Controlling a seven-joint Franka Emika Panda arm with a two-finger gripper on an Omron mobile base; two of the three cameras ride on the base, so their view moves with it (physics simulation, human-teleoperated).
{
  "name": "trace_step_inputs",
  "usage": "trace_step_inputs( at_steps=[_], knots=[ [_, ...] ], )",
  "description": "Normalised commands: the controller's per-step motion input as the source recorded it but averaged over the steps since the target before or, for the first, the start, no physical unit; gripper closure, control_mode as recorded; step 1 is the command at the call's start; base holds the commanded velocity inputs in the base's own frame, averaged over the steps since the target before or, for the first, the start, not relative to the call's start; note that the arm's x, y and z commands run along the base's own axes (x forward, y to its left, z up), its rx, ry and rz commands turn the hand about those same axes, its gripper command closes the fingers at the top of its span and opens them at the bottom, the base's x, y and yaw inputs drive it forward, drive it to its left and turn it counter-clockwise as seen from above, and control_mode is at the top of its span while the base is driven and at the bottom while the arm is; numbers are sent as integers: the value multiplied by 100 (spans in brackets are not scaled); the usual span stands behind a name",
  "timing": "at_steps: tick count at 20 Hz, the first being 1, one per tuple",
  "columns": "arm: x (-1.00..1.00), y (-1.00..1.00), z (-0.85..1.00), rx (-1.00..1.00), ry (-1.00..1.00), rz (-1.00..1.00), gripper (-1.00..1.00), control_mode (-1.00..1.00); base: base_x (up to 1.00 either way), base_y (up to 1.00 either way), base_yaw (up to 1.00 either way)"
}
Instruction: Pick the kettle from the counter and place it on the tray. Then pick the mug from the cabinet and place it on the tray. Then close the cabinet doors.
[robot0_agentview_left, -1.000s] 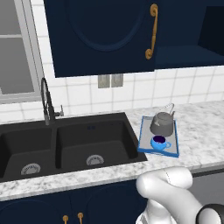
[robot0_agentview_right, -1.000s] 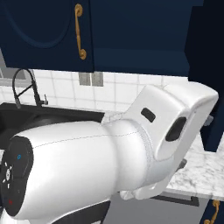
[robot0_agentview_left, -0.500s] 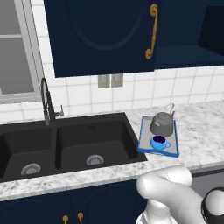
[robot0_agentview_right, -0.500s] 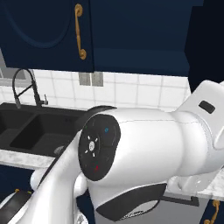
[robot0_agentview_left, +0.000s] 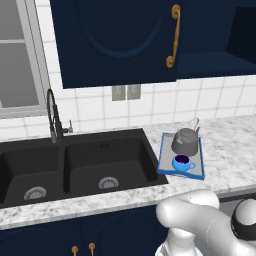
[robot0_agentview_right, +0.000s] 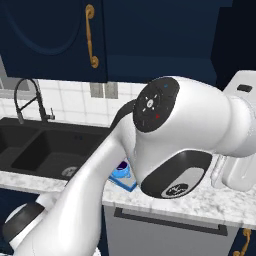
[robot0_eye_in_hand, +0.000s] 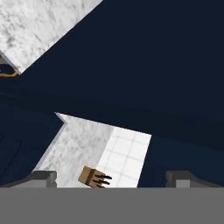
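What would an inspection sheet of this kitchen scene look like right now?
Surface: marble counter with a black double sink set in it.
Job's things: kettle and blue mug both stand on the tray; left cabinet door shut, right side of the cabinet open, showing its shelf.
Clutter: a small brown block on the counter by the wall.
Tool: fingertips apart, holding nothing.
Cables: nothing seen.
Surroundings: tiled wall, wall socket, faucet, window.
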Motion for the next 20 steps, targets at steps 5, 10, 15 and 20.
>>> trace_step_inputs(
  at_steps=[5, 10, 15, 20],
  knots=[
    [43, 14, -1, -3, 0, 9, -100, -100, 0, 0, 0],
    [40, 23, 0, -2, 0, 11, -100, -100, 0, 0, 0],
    [41, 59, 0, -9, 0, 18, -100, -100, 0, 0, 0],
    [49, 70, 0, -13, 2, 23, -100, -100, 0, 0, 0]
  ],
)
